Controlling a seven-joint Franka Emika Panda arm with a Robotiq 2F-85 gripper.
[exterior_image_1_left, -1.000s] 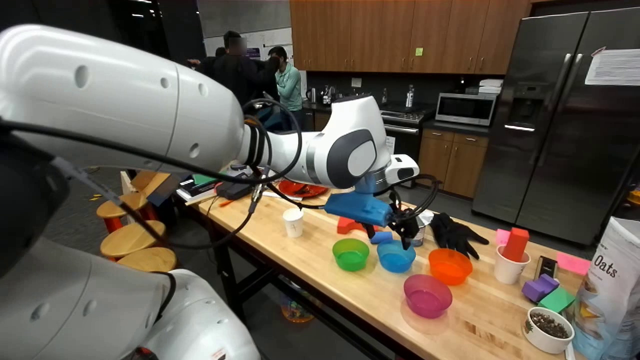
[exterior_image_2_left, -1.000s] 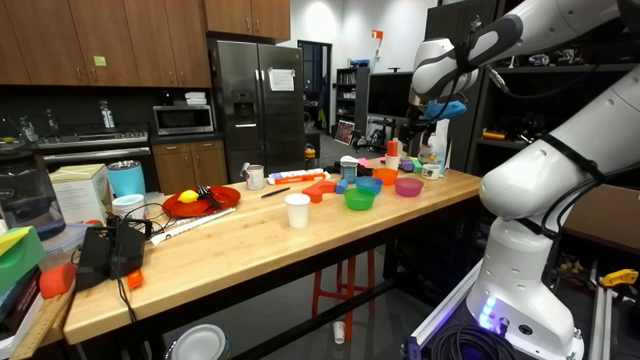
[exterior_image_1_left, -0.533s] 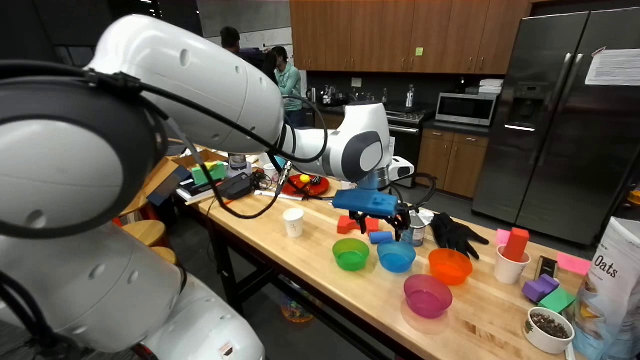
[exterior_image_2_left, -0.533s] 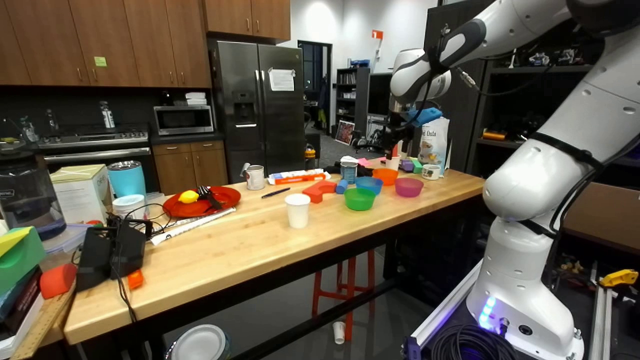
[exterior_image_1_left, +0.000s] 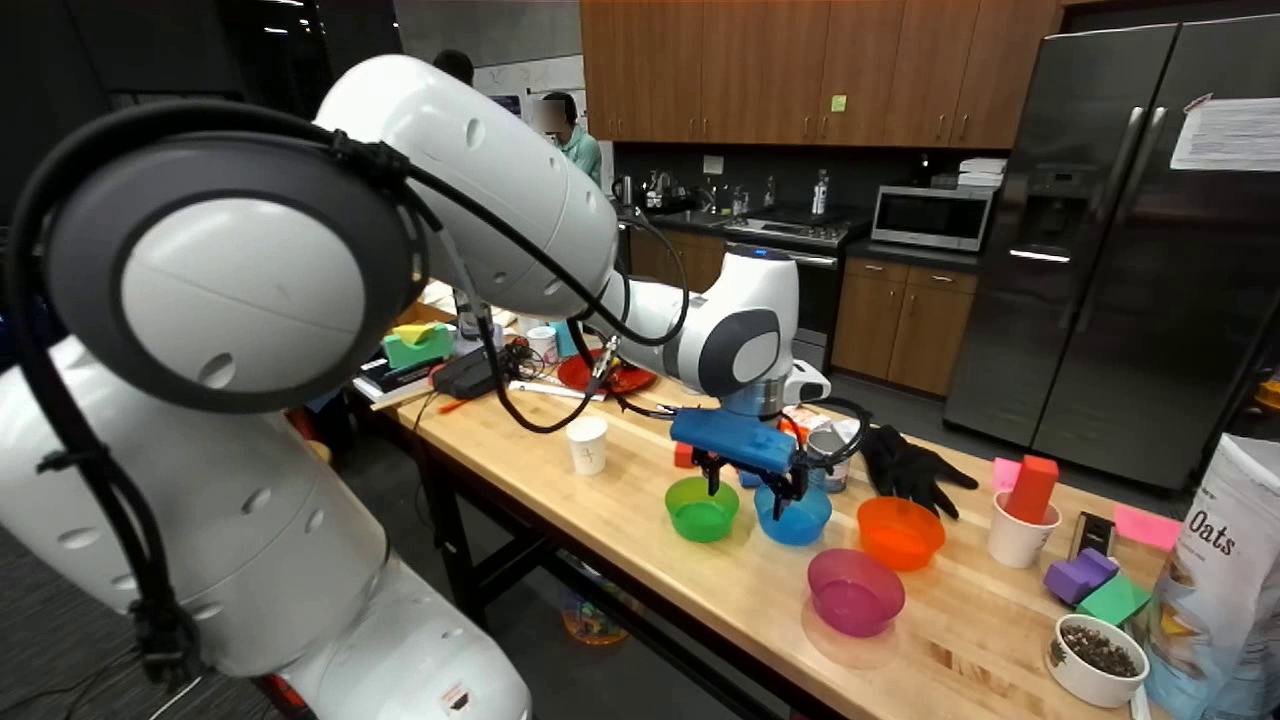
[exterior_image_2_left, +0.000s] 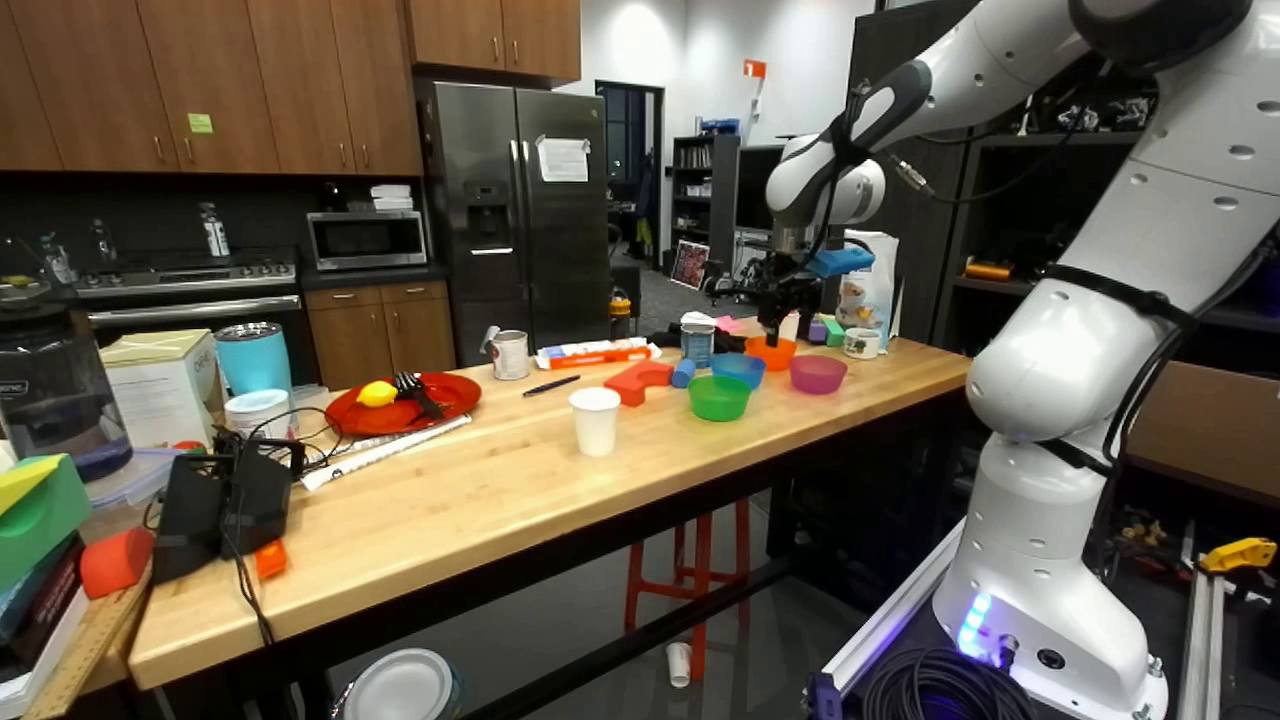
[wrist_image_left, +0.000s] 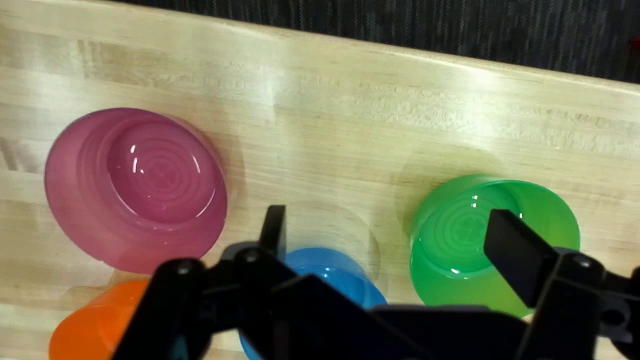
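My gripper (exterior_image_1_left: 748, 500) is open and empty above the table. It also shows in an exterior view (exterior_image_2_left: 785, 315) and the wrist view (wrist_image_left: 387, 220). Below it are a green bowl (exterior_image_1_left: 702, 512) and a blue bowl (exterior_image_1_left: 800, 522). In the wrist view one finger overlaps the green bowl (wrist_image_left: 460, 235), and the other stands at the edge of the blue bowl (wrist_image_left: 327, 270), which the gripper partly hides. A pink bowl (wrist_image_left: 160, 175) and an orange bowl (wrist_image_left: 95, 327) lie to the side. No contact with any bowl shows. The bowls look empty where their insides show.
A white paper cup (exterior_image_1_left: 587, 446), red arch block (exterior_image_2_left: 637, 382), blue cylinder (exterior_image_2_left: 683, 373) and can (exterior_image_2_left: 697, 343) stand near the bowls. A black glove (exterior_image_1_left: 910, 468), a cup (exterior_image_1_left: 1022, 535) holding a red block and an oats bag (exterior_image_1_left: 1215, 580) are farther along the table.
The gripper has come down towards the bowls, moving left and down in an exterior view. The arm has swung and its elbow has shifted. The bowls have not moved.
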